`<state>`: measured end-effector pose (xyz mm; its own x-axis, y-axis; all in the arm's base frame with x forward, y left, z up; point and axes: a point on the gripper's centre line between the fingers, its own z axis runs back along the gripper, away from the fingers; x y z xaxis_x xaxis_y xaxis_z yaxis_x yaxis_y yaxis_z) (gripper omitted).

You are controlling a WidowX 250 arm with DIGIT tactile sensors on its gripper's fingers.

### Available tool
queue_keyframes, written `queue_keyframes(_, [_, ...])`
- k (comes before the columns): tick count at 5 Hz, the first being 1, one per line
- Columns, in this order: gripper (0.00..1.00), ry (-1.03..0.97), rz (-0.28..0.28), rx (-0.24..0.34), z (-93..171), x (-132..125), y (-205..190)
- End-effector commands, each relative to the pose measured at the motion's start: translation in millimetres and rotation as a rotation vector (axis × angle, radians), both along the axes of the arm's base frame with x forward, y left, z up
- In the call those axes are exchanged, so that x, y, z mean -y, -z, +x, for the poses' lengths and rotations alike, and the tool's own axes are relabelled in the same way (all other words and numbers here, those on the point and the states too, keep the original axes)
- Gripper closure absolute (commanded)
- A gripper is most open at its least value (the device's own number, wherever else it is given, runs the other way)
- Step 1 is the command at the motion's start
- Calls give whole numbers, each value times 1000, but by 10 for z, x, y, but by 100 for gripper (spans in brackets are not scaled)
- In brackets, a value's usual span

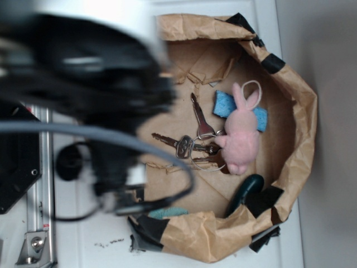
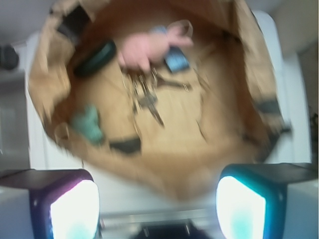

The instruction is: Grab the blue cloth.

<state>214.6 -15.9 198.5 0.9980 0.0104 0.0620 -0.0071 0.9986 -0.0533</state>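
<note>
The blue cloth (image 2: 87, 124) is a small teal bunched piece lying inside the brown paper bag (image 2: 45, 94), near its left wall. From outside, only an edge of the blue cloth (image 1: 167, 213) shows above the bag's near rim. My gripper (image 2: 157, 204) is open and holds nothing. Its two fingers (image 2: 75, 209) stand wide apart at the bottom of the wrist view, above the bag's near rim and well short of the cloth. In the exterior view the arm (image 1: 83, 84) is a blurred dark mass at the left, and its fingers cannot be made out.
Also in the bag are a pink plush bunny (image 1: 241, 139), a bunch of keys (image 1: 192, 142), a sky-blue pad (image 1: 226, 104) under the bunny's head and a dark green oblong thing (image 1: 245, 192). The bag's (image 1: 304, 111) crumpled walls carry black tape patches. A metal rail (image 1: 42, 167) runs along the left.
</note>
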Motion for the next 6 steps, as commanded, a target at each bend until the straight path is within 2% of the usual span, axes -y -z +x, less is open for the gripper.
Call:
queue_keyframes(1, [0,10,-58,-45,608,127,306])
queue_keyframes(3, [0,20,-81,-40,434,280,252])
queue_keyframes(4, [0,-116,-172,-110,485,284,329])
queue_keyframes(5, [0,-308,-427,-302,529,354,640])
queue_keyframes(6, [0,-428,-469,-404,510,409,946])
